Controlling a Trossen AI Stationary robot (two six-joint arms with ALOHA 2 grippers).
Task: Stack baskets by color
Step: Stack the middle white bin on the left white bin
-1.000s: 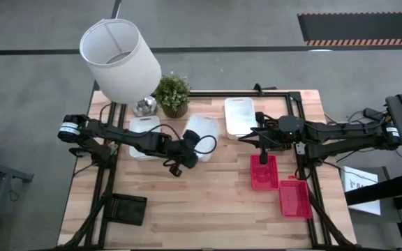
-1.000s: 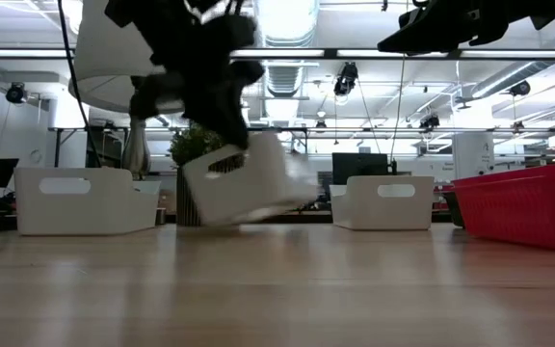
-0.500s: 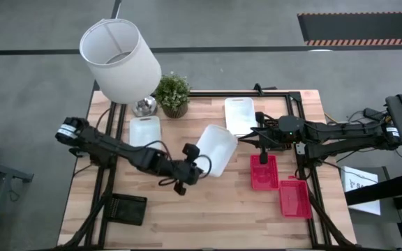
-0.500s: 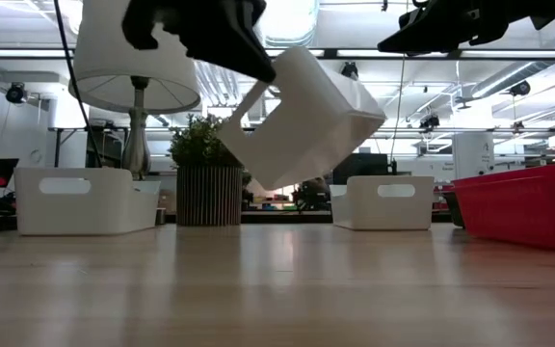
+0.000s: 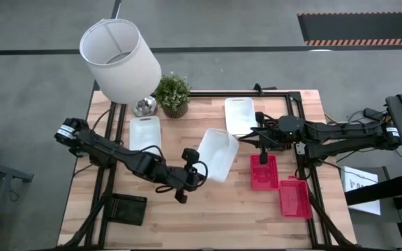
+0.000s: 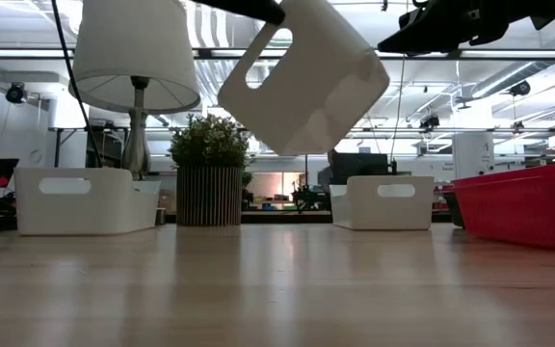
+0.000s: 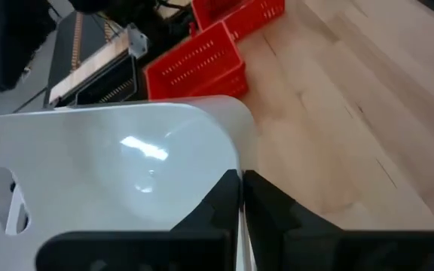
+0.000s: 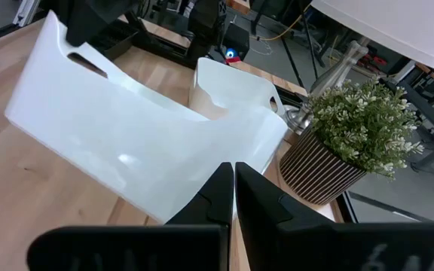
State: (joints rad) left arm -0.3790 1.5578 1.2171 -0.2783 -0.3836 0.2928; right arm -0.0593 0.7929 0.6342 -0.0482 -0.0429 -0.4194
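My left gripper [image 5: 190,174] is over the table's middle, shut on a white basket [image 5: 218,153] that hangs tilted high above the wood [image 6: 306,77]. Two more white baskets [image 5: 145,131] [image 5: 239,115] stand on their bottoms at the far side. Two red baskets [image 5: 264,173] [image 5: 295,199] sit at the right, and a black basket [image 5: 128,208] lies at the near left. My right gripper [image 5: 250,137] hovers shut, holding nothing, by the far right white basket; its fingers [image 8: 218,197] lie together. My left gripper pinches the rim of one wall [image 7: 239,177] of the white basket, one finger [image 7: 218,207] inside and one [image 7: 270,211] outside. The fingers slant down from the table's left. The basket is lifted clear and tipped, its opening toward the gripper.
A lamp with a white shade [image 5: 121,59] and a potted plant [image 5: 173,94] stand at the far left. Black frame rails [image 5: 107,181] run along the table's left and right sides. Bare wood [image 5: 215,216] lies at the near middle.
My left gripper has carried the white basket up off the table and toward the right and near edges, away from the far left white basket. The basket has tipped over further as it rose. My right gripper has kept still.
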